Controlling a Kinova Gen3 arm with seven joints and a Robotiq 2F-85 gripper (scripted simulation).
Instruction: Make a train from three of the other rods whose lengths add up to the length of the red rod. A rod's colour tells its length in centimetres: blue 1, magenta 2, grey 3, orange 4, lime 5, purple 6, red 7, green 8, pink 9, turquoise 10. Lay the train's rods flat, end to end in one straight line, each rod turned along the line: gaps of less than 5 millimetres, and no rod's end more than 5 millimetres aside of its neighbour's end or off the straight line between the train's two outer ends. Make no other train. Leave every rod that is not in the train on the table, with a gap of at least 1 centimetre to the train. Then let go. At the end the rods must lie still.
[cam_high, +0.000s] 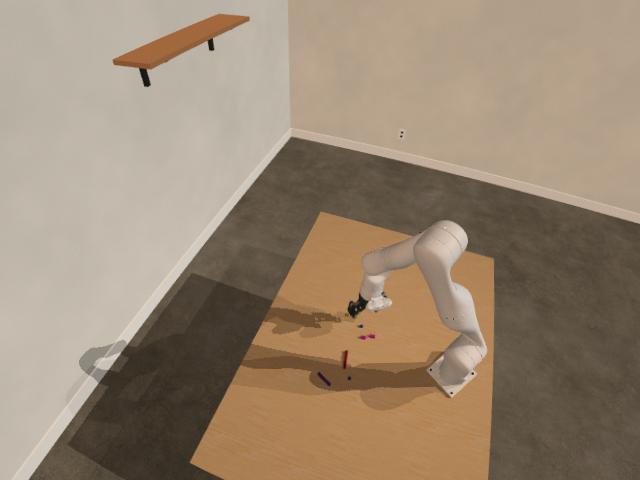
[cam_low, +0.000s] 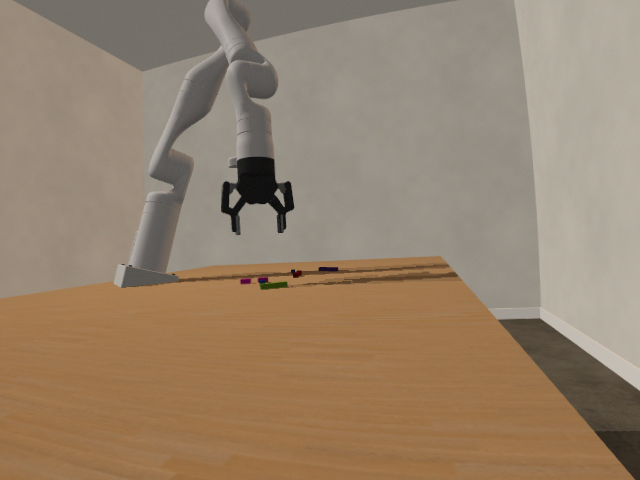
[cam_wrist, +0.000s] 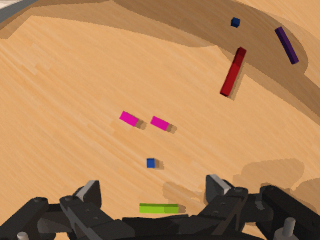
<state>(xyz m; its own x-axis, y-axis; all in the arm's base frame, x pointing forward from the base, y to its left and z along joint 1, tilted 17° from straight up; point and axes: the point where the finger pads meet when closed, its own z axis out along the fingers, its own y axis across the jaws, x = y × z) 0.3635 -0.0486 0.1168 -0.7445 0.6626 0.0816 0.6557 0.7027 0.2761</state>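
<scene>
My gripper (cam_low: 257, 225) is open and empty, raised well above the table; its fingers frame the bottom of the wrist view (cam_wrist: 155, 195). A lime rod (cam_wrist: 159, 208) lies flat below it, also showing in the exterior view (cam_low: 273, 285). A small blue rod (cam_wrist: 151, 163) lies just beyond the lime one. Two magenta rods (cam_wrist: 128, 118) (cam_wrist: 160, 123) lie further out, nearly end to end with a gap. The red rod (cam_wrist: 234, 72) lies apart to the far right, with a purple rod (cam_wrist: 287, 44) and a second blue rod (cam_wrist: 235, 22) near it.
The arm's base (cam_high: 451, 374) stands at the table's right edge. The rods show small in the top view, the red one (cam_high: 344, 358) at the edge of the arm's shadow. A wall shelf (cam_high: 178, 40) hangs high on the left wall.
</scene>
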